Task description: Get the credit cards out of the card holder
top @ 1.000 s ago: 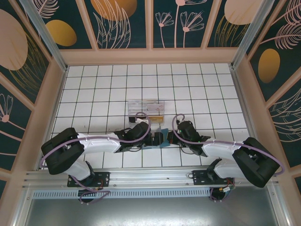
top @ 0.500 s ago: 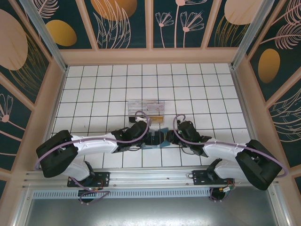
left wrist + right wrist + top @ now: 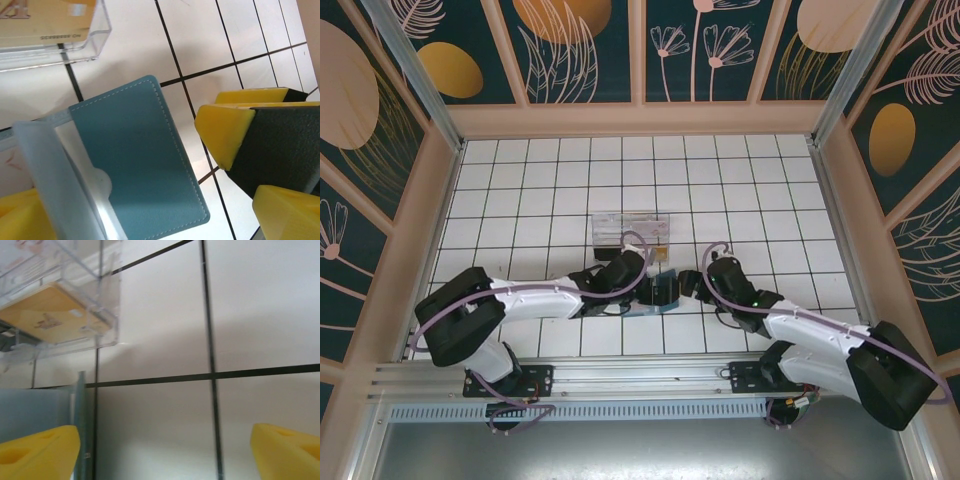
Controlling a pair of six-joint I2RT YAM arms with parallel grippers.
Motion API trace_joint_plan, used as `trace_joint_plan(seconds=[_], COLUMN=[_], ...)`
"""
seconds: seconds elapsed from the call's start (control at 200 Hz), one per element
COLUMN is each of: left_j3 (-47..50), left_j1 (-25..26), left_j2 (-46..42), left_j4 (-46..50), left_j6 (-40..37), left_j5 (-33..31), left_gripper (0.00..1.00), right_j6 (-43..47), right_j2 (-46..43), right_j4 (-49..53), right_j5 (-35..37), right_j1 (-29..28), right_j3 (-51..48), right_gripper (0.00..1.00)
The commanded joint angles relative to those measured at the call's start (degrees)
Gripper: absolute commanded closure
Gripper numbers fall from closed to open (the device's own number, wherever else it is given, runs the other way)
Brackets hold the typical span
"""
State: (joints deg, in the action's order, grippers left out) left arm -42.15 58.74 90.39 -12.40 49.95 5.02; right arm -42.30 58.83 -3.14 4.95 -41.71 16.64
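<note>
The teal card holder (image 3: pixel 662 297) sits partly open on the white tiles between my two grippers. In the left wrist view its stitched teal cover (image 3: pixel 140 160) faces up, with a pale greyish flap (image 3: pixel 45 175) raised along its left side. My left gripper (image 3: pixel 150 227) is open and straddles the holder without gripping it. My right gripper (image 3: pixel 162 450) is open over bare tile, with the holder's greyish-blue edge (image 3: pixel 55 415) beside its left finger. A yellow credit card (image 3: pixel 50 315) lies inside the clear box. I cannot tell whether any card sits in the holder.
The clear plastic compartment box (image 3: pixel 630 228) stands just beyond the holder, about one tile away. The right gripper's yellow finger (image 3: pixel 225 130) and black body sit close to the holder's right side. Tall walls stand on three sides of the tiled floor (image 3: pixel 760 180).
My right gripper has opened and drawn back to the right, off the card holder. The left gripper has shifted right, over the holder, which is partly open.
</note>
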Motion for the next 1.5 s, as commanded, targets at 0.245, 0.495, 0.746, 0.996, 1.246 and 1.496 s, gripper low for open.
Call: trace_joint_plan(seconds=[0.245, 0.495, 0.746, 0.996, 1.246, 1.496], left_j3=[-2.0, -2.8, -7.1, -3.0, 2.7, 8.7], left_j1=[0.2, 0.3, 0.3, 0.3, 0.2, 0.1], left_j2=[0.8, 3.5, 10.2, 1.2, -9.2, -16.4], left_j4=[-3.9, -8.6, -6.5, -3.7, 3.9, 12.3], left_j6=[0.0, -0.5, -0.9, -0.7, 0.8, 4.4], left_j5=[-0.1, 5.1, 7.1, -0.1, -11.9, -23.2], left_gripper=[0.03, 0.07, 0.09, 0.08, 0.20, 0.77], right_j6=[-0.3, 0.8, -0.2, 0.3, 2.1, 3.1], right_j2=[-4.1, -4.1, -6.8, -9.2, -6.2, -3.4], right_j4=[1.1, 0.2, 2.4, 1.6, -1.1, -5.6], right_j5=[1.4, 2.1, 1.6, 0.9, -2.5, -10.4], right_j1=[-0.3, -0.4, -0.4, -0.3, -0.3, -1.0], right_j3=[0.4, 1.2, 0.2, -0.8, 2.3, 6.1], right_gripper=[0.01, 0.01, 0.02, 0.03, 0.11, 0.61])
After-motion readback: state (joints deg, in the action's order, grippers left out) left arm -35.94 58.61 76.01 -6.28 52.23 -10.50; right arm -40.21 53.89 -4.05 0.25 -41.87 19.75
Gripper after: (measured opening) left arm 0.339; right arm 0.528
